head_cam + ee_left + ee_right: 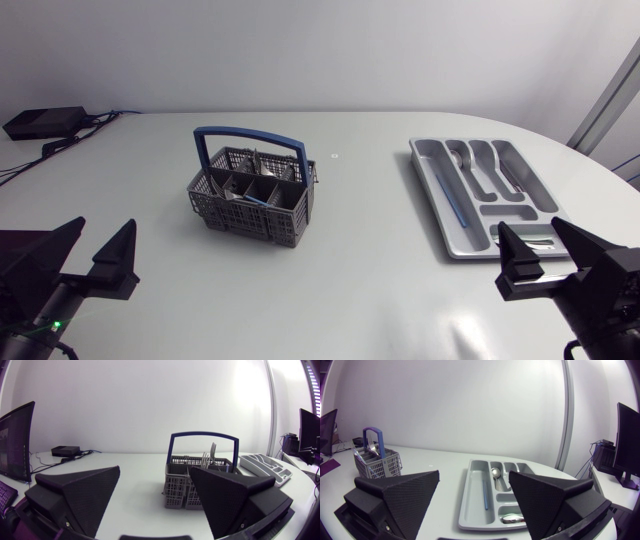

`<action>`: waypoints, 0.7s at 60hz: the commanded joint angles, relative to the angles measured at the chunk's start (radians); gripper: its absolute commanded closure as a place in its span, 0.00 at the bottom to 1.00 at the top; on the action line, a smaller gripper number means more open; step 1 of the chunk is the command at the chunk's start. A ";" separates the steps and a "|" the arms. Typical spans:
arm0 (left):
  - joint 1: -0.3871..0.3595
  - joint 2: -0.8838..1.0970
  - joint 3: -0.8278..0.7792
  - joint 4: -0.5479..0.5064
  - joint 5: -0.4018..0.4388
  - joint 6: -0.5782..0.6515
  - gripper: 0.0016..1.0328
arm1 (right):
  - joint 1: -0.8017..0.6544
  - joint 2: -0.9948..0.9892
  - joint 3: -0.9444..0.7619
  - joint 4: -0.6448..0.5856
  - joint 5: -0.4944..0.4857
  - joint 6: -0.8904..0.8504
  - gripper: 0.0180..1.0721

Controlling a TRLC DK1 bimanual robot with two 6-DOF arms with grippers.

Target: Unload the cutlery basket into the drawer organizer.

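The left pincer (106, 223) and right pincer (530, 226) stand apart and empty. The basket (250, 222) is near the left one and the organizer (432, 205) near the right, probably for easy reach.

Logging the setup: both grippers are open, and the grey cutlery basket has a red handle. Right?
No: the handle of the grey cutlery basket is blue, not red, as the head view shows. The left gripper and right gripper are indeed open.

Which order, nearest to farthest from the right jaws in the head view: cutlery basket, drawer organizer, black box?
1. drawer organizer: right side, close by.
2. cutlery basket: left of centre, farther back.
3. black box: far left corner.
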 commanded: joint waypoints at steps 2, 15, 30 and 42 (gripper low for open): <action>0.006 0.047 0.046 -0.008 -0.011 -0.025 0.04 | 0.012 0.069 0.045 0.038 -0.003 0.012 0.05; 0.000 0.278 0.185 0.021 -0.011 -0.048 0.04 | 0.031 0.345 0.172 0.124 -0.002 0.019 0.05; -0.018 0.610 0.407 -0.085 -0.029 -0.068 0.07 | 0.173 0.670 0.361 0.127 0.050 0.061 0.05; -0.018 0.926 0.617 -0.287 -0.024 0.115 0.07 | 0.403 0.975 0.572 -0.013 0.149 0.056 0.05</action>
